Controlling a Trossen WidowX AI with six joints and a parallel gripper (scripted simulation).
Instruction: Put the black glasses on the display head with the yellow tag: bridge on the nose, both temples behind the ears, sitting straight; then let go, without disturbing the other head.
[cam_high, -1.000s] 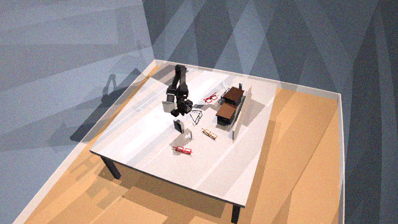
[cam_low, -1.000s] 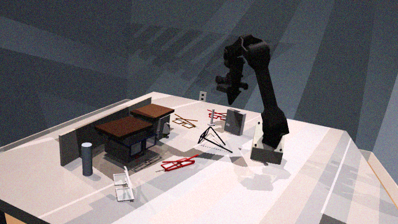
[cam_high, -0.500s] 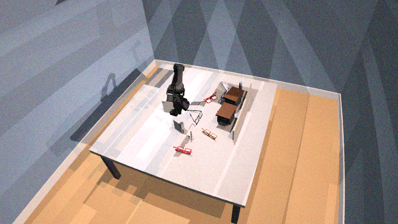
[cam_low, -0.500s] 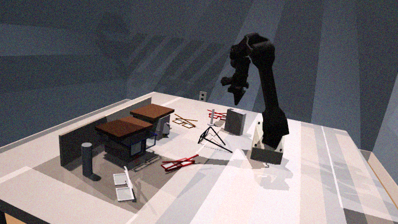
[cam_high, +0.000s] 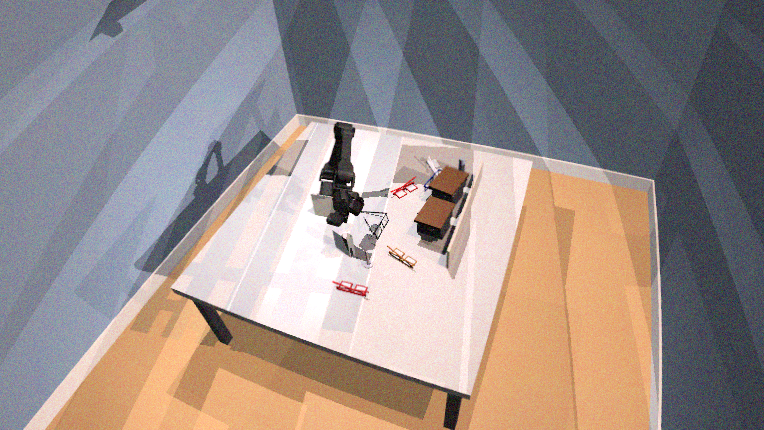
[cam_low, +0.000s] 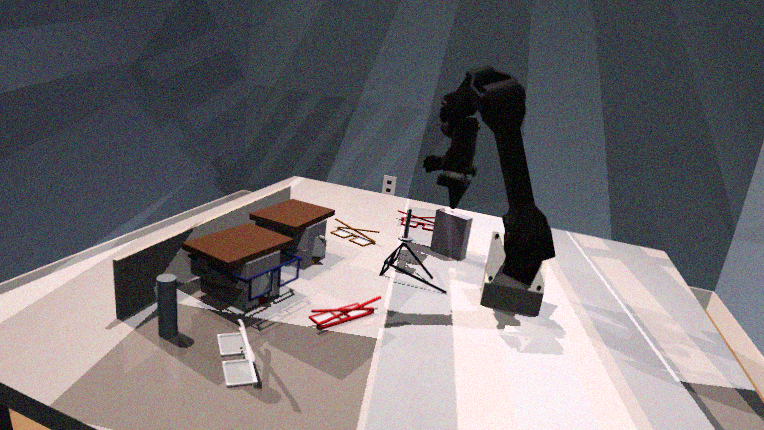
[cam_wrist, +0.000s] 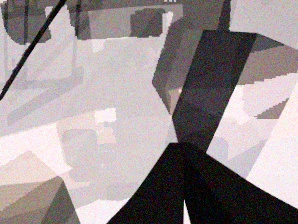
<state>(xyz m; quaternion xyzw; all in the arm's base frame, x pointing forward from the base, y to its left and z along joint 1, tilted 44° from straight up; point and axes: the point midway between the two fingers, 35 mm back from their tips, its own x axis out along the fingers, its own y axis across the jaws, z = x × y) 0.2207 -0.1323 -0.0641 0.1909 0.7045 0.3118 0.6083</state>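
Observation:
The black glasses (cam_high: 385, 216) (cam_low: 418, 261) stand on the table, free of the gripper, temples spread; a thin black part (cam_wrist: 29, 50) shows at the upper left of the wrist view. My gripper (cam_high: 333, 221) (cam_low: 453, 206) (cam_wrist: 178, 152) is shut and empty, raised above the table, near the grey box and to the side of the glasses. Two display heads with flat brown tops stand side by side: one head (cam_high: 449, 180) (cam_low: 237, 243) has blue glasses (cam_low: 247, 288) at its front; the other head (cam_high: 435, 210) (cam_low: 292, 212) shows no glasses. I cannot make out the yellow tag.
A grey box (cam_low: 450, 235) and a thin post (cam_low: 407, 224) stand near the black glasses. Red glasses (cam_high: 404, 188) (cam_low: 347, 315), another red pair (cam_high: 351, 288), orange glasses (cam_high: 402, 257) and white glasses (cam_low: 240, 384) lie around. A panel (cam_low: 152, 272) stands behind the heads, a grey cylinder (cam_low: 167, 305) beside them.

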